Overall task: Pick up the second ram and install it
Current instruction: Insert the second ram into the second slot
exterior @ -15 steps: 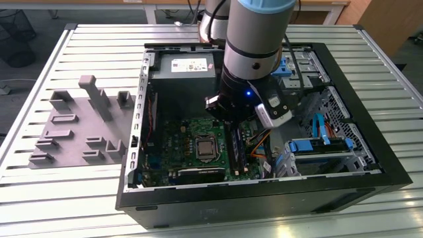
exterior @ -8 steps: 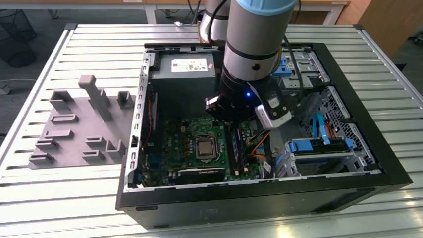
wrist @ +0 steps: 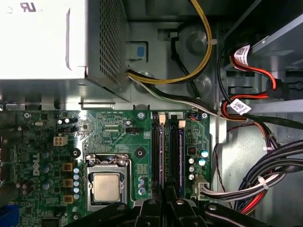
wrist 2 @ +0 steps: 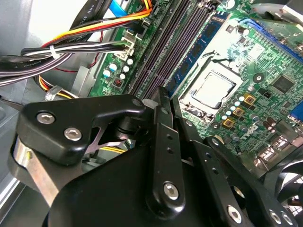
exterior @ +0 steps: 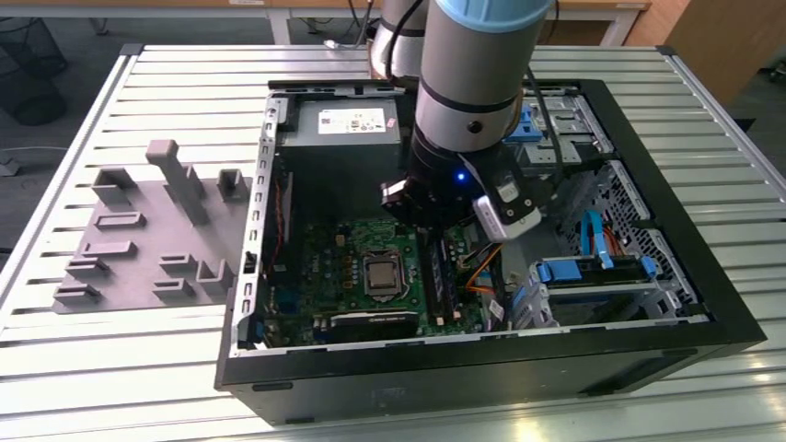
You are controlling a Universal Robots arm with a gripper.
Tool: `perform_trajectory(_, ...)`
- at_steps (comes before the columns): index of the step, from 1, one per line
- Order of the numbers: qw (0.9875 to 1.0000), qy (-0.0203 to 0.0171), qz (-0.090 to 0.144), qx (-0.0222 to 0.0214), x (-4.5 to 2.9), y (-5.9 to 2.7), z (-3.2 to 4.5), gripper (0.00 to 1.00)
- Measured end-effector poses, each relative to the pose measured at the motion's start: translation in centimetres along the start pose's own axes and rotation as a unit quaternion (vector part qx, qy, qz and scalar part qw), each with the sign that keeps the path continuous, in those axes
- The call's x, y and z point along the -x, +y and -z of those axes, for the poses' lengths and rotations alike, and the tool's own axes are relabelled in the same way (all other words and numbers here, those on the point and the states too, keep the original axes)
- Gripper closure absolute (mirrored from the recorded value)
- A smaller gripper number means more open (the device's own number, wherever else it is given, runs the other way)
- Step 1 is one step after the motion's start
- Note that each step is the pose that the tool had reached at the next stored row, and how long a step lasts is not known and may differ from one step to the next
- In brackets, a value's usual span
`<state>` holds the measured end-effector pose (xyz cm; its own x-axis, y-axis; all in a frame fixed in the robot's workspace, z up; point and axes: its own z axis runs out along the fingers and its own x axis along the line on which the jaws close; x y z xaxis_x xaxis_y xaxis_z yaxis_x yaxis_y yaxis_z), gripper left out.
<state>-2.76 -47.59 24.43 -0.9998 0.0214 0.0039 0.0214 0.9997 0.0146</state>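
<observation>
A ribbed metal counter (exterior: pixel 147 350) carries a grey tray (exterior: pixel 147 230) at the exterior view's left, then the open computer case (exterior: pixel 687 304). The gripper (wrist: pixel 165 208) hangs over the memory slots (wrist: pixel 168 151), fingers closed on a stick. One blue stick seems seated lengthwise there; which stick is the second ram, I cannot tell.

A lab or workshop: an open computer case (exterior: pixel 491 359) lies on a slatted metal tabletop (exterior: pixel 147 350), under a robot arm (exterior: pixel 473 74).
</observation>
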Motion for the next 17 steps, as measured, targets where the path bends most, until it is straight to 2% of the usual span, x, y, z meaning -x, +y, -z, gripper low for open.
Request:
perform_trajectory(6, 1.0000, 0.0008, 0.000, -0.0001, 0.12, -0.13, -0.29, 0.86)
perform_trajectory(15, 1.0000, 0.0026, 0.001, -0.0002, 0.16, -0.21, -1.73, 0.86)
perform_trajectory(17, 1.0000, 0.0029, 0.001, -0.0002, 0.16, -0.21, -1.83, 0.86)
